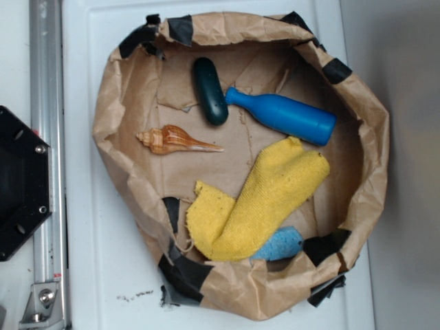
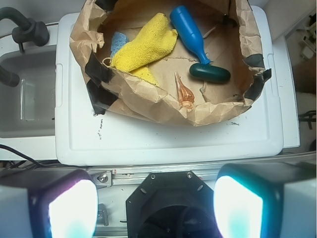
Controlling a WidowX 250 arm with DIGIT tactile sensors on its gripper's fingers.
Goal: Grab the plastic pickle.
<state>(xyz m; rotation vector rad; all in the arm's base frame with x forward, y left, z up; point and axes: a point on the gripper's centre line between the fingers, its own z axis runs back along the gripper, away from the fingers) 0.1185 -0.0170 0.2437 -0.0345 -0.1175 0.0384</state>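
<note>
The plastic pickle [image 1: 210, 91] is a dark teal-green glossy capsule lying inside the brown paper nest [image 1: 124, 89], at its upper middle, touching the neck of a blue bottle toy [image 1: 283, 115]. The wrist view shows the pickle [image 2: 210, 73] far ahead, beside the bottle [image 2: 190, 31]. My gripper [image 2: 156, 203] is open, with its two pale fingers [image 2: 72, 208] spread wide at the bottom of the wrist view, above the black robot base and well short of the nest. Nothing is between them. The gripper does not show in the exterior view.
A brown spiral seashell [image 1: 175, 140] lies left of the pickle. A yellow cloth [image 1: 258, 199] covers part of a light blue sponge [image 1: 280, 244]. The nest sits on a white lid [image 2: 168, 144]. The black base plate [image 1: 20, 182] and a metal rail [image 1: 47, 82] stand at the left.
</note>
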